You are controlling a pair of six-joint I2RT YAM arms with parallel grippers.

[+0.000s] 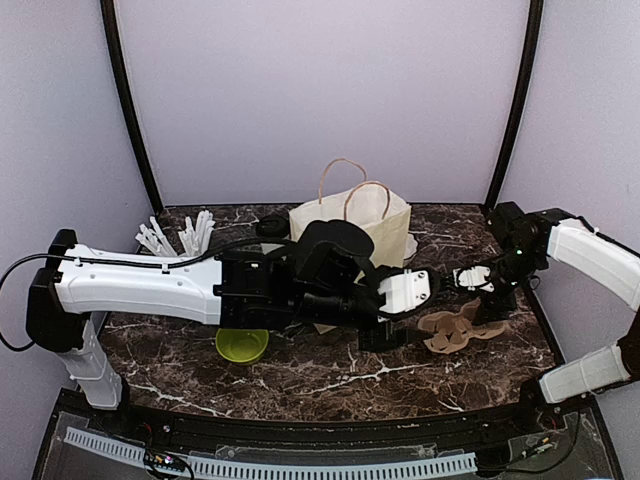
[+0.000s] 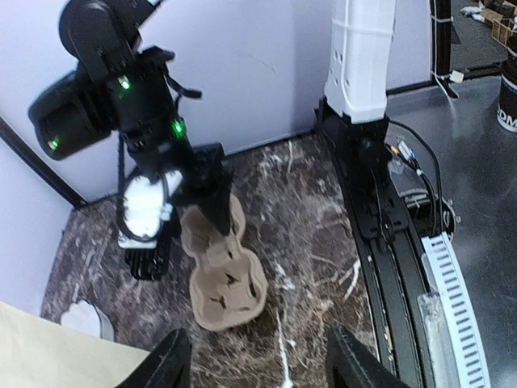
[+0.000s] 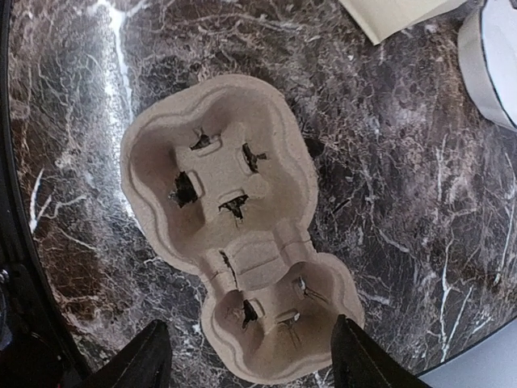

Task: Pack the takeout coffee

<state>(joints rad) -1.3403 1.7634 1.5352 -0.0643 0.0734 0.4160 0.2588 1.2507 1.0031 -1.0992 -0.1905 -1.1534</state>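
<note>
A brown pulp cup carrier (image 1: 452, 332) with two pockets lies empty on the marble table at the right; it also shows in the left wrist view (image 2: 222, 271) and the right wrist view (image 3: 230, 214). My right gripper (image 3: 252, 364) is open and straddles one end pocket from above; from the top it sits over the carrier's right end (image 1: 487, 315). My left gripper (image 2: 262, 364) is open and empty, a short way from the carrier, at the end of the arm stretched across the table (image 1: 400, 305). I cannot make out either coffee cup; the left arm hides the area in front of the bag.
A cream paper bag (image 1: 352, 225) with rope handles stands open at the back centre. A lime-green bowl (image 1: 242, 345) sits under the left arm. White straws (image 1: 178, 237) stand at the back left. A white round thing (image 3: 491, 69) lies by the bag's right side.
</note>
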